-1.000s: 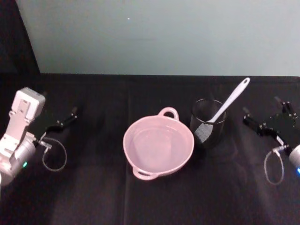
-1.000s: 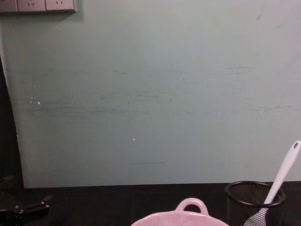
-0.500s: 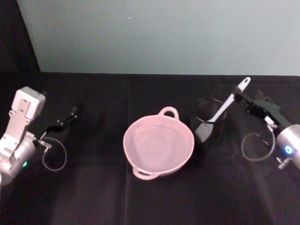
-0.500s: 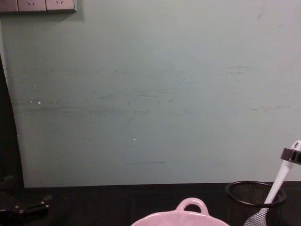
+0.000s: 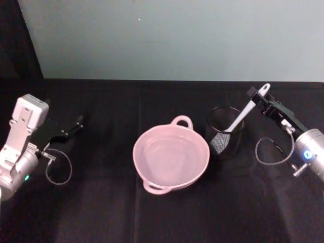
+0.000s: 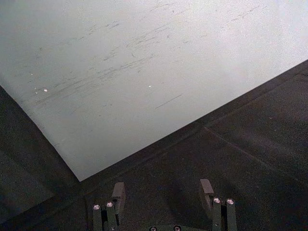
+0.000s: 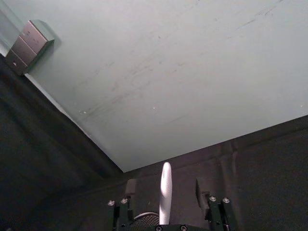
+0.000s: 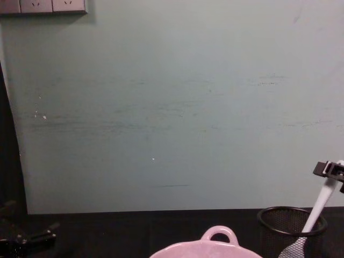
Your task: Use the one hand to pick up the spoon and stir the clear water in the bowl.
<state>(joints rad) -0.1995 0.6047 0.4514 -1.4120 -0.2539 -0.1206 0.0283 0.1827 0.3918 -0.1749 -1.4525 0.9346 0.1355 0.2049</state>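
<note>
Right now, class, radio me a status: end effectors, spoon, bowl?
Right end effector open, astride spoon handle. Left end effector open, parked at left. Spoon stands in mesh cup beside bowl, not yet lifted.

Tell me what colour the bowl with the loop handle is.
Pale pink; the head view shows the bowl best.

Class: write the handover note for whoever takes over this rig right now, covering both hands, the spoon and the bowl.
Right hand: open, straddling the spoon near its handle tip, not yet shut.
Left hand: open, parked at the left of the table.
The spoon stands in the black mesh cup, right of the pink bowl of water.
Done: approach. Left: grasp, lift, stir.
</note>
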